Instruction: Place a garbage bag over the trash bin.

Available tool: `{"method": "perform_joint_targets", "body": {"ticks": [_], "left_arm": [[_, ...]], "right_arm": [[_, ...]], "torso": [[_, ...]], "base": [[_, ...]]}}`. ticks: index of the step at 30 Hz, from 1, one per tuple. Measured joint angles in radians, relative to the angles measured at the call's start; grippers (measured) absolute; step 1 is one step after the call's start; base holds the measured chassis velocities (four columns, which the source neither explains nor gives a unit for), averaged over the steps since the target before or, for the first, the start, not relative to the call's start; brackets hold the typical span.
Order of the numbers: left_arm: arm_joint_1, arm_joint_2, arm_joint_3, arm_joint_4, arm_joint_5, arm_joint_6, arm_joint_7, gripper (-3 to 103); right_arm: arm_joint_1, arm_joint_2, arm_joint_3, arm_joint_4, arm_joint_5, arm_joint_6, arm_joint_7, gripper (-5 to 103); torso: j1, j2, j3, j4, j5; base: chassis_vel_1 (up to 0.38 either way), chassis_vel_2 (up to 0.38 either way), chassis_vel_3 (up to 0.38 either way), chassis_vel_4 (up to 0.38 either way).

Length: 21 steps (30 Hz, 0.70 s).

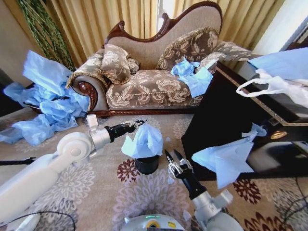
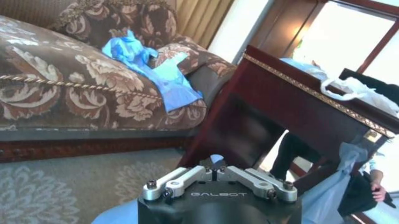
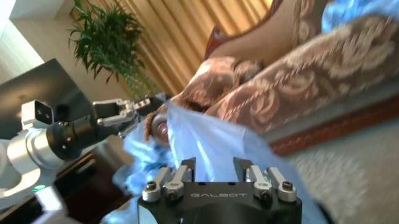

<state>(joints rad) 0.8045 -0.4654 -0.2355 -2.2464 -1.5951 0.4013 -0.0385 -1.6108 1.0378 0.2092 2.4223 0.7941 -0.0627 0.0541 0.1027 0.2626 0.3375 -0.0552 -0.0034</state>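
The small black trash bin (image 1: pixel 147 166) stands on the patterned carpet in front of me. The light-blue garbage bag (image 1: pixel 144 142) is draped over its top and bunched up into a peak. My left gripper (image 1: pixel 138 124) is at the bag's upper left edge, shut on a pinch of the plastic; the closed fingers (image 2: pixel 187 177) show in the left wrist view. My right gripper (image 1: pixel 173 158) hovers open just right of the bin, close to the bag's lower edge. In the right wrist view its spread fingers (image 3: pixel 181 168) frame the bag (image 3: pixel 206 140), with the left gripper (image 3: pixel 134 109) beyond.
A floral sofa (image 1: pixel 154 86) stands behind the bin with blue bags (image 1: pixel 192 77) on it. More blue bags (image 1: pixel 48 106) are piled at the left. A dark wooden table (image 1: pixel 226 110) at the right holds a white handled bag (image 1: pixel 279 86), and a blue bag (image 1: pixel 226 161) hangs off it.
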Motion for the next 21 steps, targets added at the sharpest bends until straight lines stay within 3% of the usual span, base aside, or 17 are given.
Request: {"method": "perform_joint_targets", "body": {"ticks": [4, 6, 8, 10, 14, 21], "left_arm": [[0.014, 0.004, -0.004, -0.03, 0.0, -0.004, 0.0, 0], [0.018, 0.005, -0.005, -0.038, 0.0, -0.004, 0.0, 0], [0.037, 0.009, -0.012, -0.065, 0.0, -0.009, 0.0, 0], [0.048, 0.012, -0.017, -0.077, 0.001, -0.012, 0.0, 0], [0.066, 0.016, -0.023, -0.095, 0.003, -0.015, 0.004, 0], [0.078, 0.009, -0.017, -0.105, 0.028, -0.019, 0.025, 0]], "right_arm": [[0.056, -0.019, -0.038, -0.019, 0.097, -0.021, 0.027, 27], [0.071, -0.019, -0.042, -0.024, 0.113, -0.024, 0.033, 27], [0.123, -0.019, -0.048, -0.043, 0.171, -0.036, 0.059, 15], [0.143, -0.022, -0.047, -0.051, 0.19, -0.038, 0.068, 15], [0.188, -0.05, -0.032, -0.071, 0.231, -0.049, 0.074, 3], [0.284, -0.15, -0.039, -0.089, 0.32, -0.072, 0.09, 0]], "torso": [[0.0, 0.0, 0.0, -0.0002, 0.0], [0.0, 0.0, 0.0, -0.0002, 0.0], [0.0, 0.0, 0.0, -0.0001, 0.0], [0.0, 0.0, 0.0, -0.0001, 0.0], [0.0, 0.0, 0.0, -0.0001, 0.0], [0.0, 0.0, 0.0, 0.0, 0.0]], "base": [[0.0, 0.0, 0.0, 0.0], [0.0, 0.0, 0.0, 0.0], [0.0, 0.0, 0.0, 0.0], [0.0, 0.0, 0.0, 0.0], [0.0, 0.0, 0.0, 0.0], [0.0, 0.0, 0.0, 0.0]]}}
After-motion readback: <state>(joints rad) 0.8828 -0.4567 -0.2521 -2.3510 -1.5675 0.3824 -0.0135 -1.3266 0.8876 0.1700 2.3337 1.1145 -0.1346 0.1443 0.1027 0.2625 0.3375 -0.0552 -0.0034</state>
